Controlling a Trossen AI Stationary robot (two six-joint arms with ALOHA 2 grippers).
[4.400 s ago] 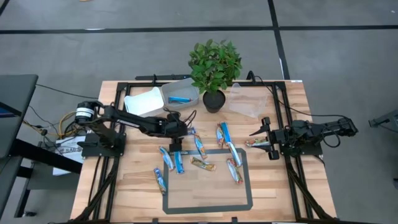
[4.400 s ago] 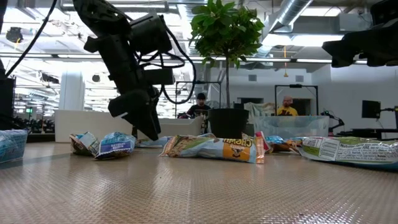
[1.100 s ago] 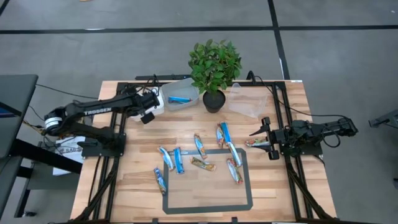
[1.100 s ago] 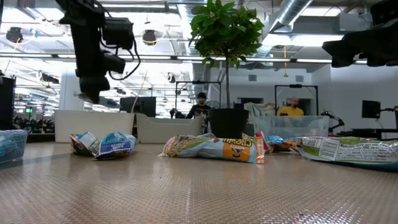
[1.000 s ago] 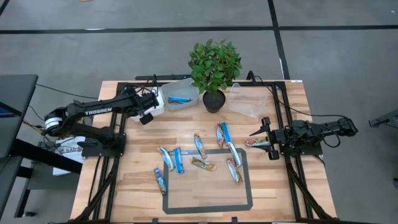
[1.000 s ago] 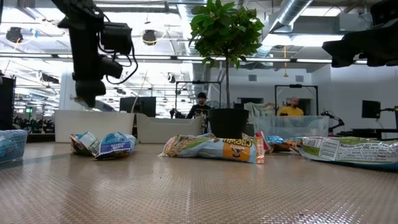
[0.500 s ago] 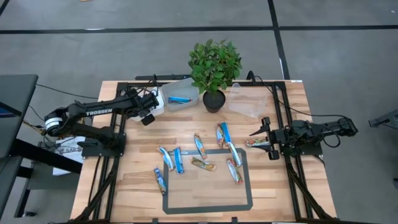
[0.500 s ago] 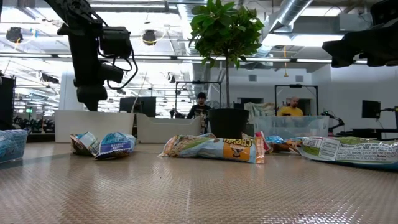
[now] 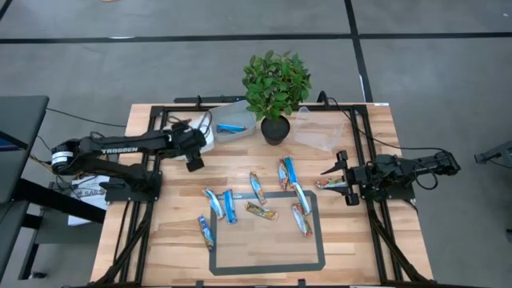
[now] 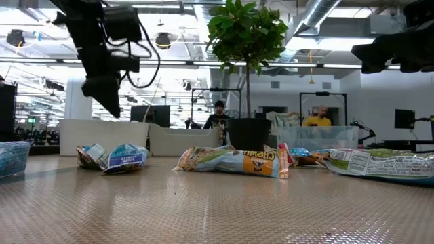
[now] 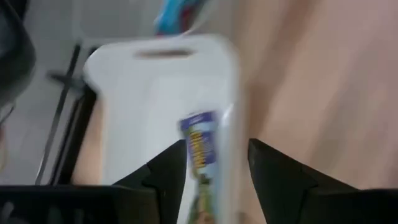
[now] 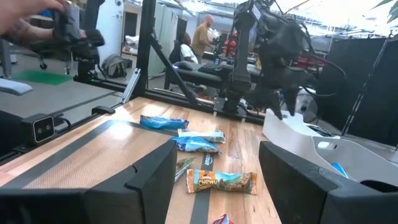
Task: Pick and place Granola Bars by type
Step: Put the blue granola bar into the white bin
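Left end effector point(image 11: 216, 163) parted | glossy bar point(image 11: 200, 148) | smooth white tray point(image 11: 143, 99)

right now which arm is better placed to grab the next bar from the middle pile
Left, probably. The left gripper hangs open beside the white tub, nearer the bars. The right gripper waits at the table's right edge.

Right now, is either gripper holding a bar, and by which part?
Neither. The left gripper is open above a bar lying in the white tub, not gripping it; the right gripper waits open, empty.
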